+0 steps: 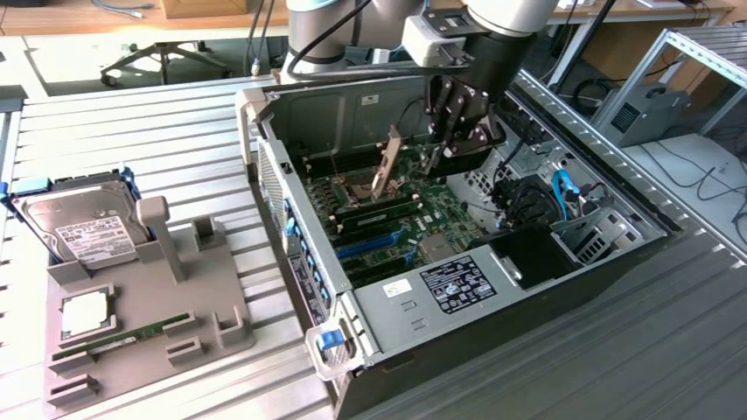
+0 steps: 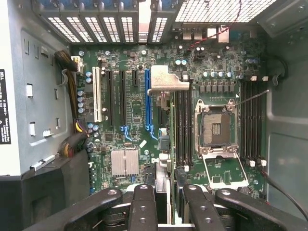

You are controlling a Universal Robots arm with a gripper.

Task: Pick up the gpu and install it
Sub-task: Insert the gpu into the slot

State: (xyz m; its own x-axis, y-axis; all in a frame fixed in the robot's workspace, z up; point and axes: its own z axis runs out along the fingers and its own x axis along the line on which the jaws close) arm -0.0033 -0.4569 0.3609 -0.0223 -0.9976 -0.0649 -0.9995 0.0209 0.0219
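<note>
My gripper [image 1: 459,140] reaches down into the open computer case [image 1: 350,289] and is shut on the gpu [image 1: 386,160]. The card hangs edge-on above the motherboard [image 1: 438,214], its silver end bracket pointing toward the case's rear wall. In the wrist view the gpu [image 2: 166,81] runs as a thin edge from its silver bracket back between my two fingers [image 2: 144,207], and the gripper [image 2: 169,208] clamps its near end. The card sits between the blue expansion slot [image 2: 147,98] and the memory slots. I cannot tell whether its lower edge touches a slot.
A grey holder tray [image 1: 140,306] on the exterior view's left carries a silver hard drive [image 1: 82,229], a memory stick [image 1: 122,337] and a small chip. Inside the case are the CPU socket [image 2: 214,127], a heatsink [image 2: 125,161], the power supply [image 1: 461,284] and loose cables.
</note>
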